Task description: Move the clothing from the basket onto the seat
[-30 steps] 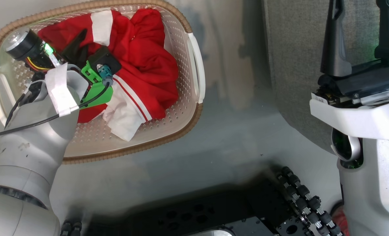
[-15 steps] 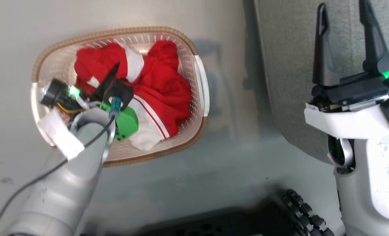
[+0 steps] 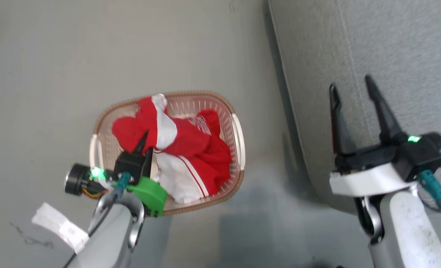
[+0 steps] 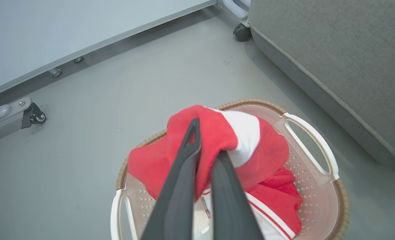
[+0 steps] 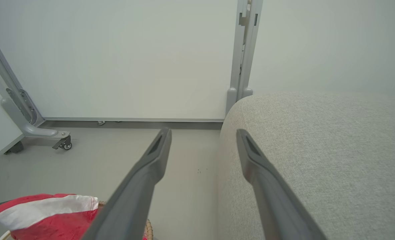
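Observation:
The basket [image 3: 202, 93] stands on the grey floor, left of the grey seat [image 3: 391, 44]. My left gripper [image 3: 148, 143] is shut on the clothing: a red garment with a white panel [image 3: 146, 119], pulled up in a peak above the basket rim. In the left wrist view the left gripper [image 4: 205, 146] pinches that fabric [image 4: 244, 133] over the basket [image 4: 250, 101]. A second red garment with white stripes [image 3: 205, 149] lies in the basket. My right gripper [image 3: 350, 83] hangs open over the seat's edge, nothing between its fingers; the right wrist view has the right gripper [image 5: 204, 133] beside the seat [image 5: 317, 133].
Pale wall panels on wheeled metal feet [image 4: 34, 115] stand beyond the basket, with another caster [image 4: 242, 32] at the seat's far corner. A grey upright post [image 5: 244, 50] rises behind the seat. Bare floor lies between basket and seat.
The head camera has risen and pulled back, so the basket looks smaller. My left gripper, still shut on the red fabric, has lifted it up out of the pile.

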{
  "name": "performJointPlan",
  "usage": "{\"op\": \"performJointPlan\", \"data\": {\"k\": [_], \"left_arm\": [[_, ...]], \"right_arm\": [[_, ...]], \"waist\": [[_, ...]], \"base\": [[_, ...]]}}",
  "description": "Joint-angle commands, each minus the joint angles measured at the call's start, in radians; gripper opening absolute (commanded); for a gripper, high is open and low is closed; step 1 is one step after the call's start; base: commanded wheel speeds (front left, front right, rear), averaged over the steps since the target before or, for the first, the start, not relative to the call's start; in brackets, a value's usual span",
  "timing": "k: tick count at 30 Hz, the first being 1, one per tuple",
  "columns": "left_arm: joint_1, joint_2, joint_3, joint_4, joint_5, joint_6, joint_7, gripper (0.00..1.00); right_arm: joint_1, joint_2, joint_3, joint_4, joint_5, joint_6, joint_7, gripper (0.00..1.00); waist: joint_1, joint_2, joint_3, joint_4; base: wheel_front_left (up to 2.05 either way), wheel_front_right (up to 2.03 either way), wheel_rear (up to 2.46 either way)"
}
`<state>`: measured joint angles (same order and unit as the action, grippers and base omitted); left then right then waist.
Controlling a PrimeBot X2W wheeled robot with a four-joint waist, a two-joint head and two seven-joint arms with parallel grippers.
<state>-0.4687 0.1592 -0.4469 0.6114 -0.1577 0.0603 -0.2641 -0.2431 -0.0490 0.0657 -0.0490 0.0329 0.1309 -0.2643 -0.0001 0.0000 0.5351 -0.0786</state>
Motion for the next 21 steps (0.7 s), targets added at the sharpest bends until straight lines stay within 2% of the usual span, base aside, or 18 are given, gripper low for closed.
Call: {"op": "performJointPlan", "data": {"k": [1,10,21], "left_arm": [[0.041,-0.004,0.009,-0.017,0.011,-0.005,0.000,0.00],[0.190,-0.010,0.048,-0.162,0.030,-0.007,-0.001,0.00],[0.246,-0.016,0.085,-0.370,0.067,-0.027,-0.001,0.00]], "right_arm": [[0.037,-0.003,0.007,0.010,0.005,0.000,0.000,1.00],[0.180,-0.002,0.042,0.057,0.012,0.000,-0.001,1.00],[0.266,-0.002,0.083,0.081,0.012,0.000,-0.001,1.00]], "waist": [[0.0001,0.0000,-0.230,0.046],[0.0001,0.0000,-0.451,0.054],[0.0001,0.0000,-0.552,0.063]], "base": [[0.00,0.00,0.00],[0.00,0.00,0.00],[0.00,0.00,0.00]]}}
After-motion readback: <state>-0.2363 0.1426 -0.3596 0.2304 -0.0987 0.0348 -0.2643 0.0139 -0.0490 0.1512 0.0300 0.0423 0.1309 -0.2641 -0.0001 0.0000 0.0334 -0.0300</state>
